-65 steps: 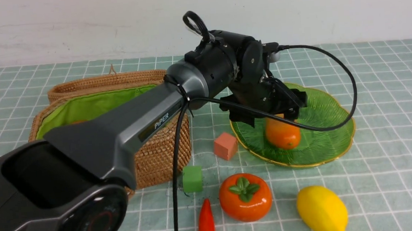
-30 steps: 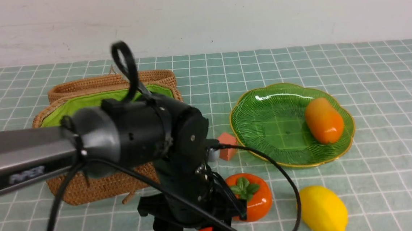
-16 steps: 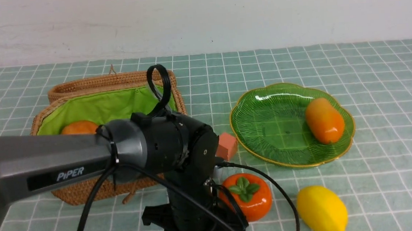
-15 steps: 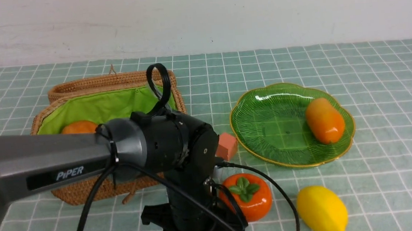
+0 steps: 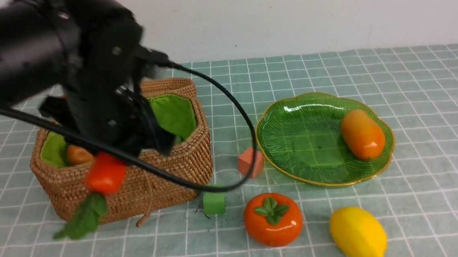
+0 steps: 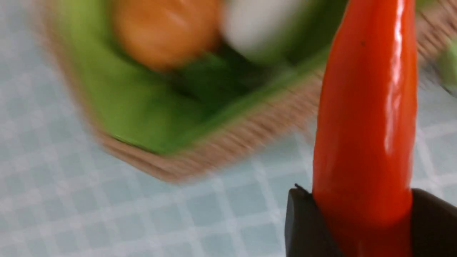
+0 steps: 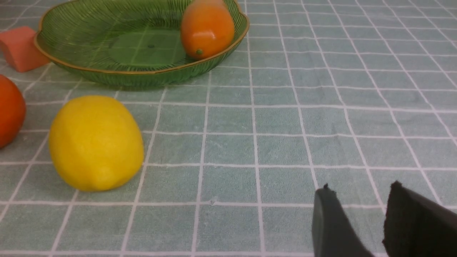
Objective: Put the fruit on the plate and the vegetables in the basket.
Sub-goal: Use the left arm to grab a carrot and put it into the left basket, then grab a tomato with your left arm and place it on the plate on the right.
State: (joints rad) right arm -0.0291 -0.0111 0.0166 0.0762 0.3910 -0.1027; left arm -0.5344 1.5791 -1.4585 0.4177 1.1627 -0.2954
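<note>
Half a second ago my left fingers [image 6: 303, 221] were low at the bottom centre of the front view. Now they are up at the left, clamped on the slim red chili pepper [image 5: 105, 176]. It hangs before the front wall of the tan woven wicker basket [image 5: 186, 155], not yet inside. I judge it only needs carrying over the opening and releasing. My right fingers [image 7: 332, 221] stand narrow and empty.

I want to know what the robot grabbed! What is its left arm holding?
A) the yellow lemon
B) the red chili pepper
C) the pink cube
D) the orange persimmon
B: the left gripper has its jaws shut on the red chili pepper, while the lemon, persimmon and pink cube lie apart from it.
</note>
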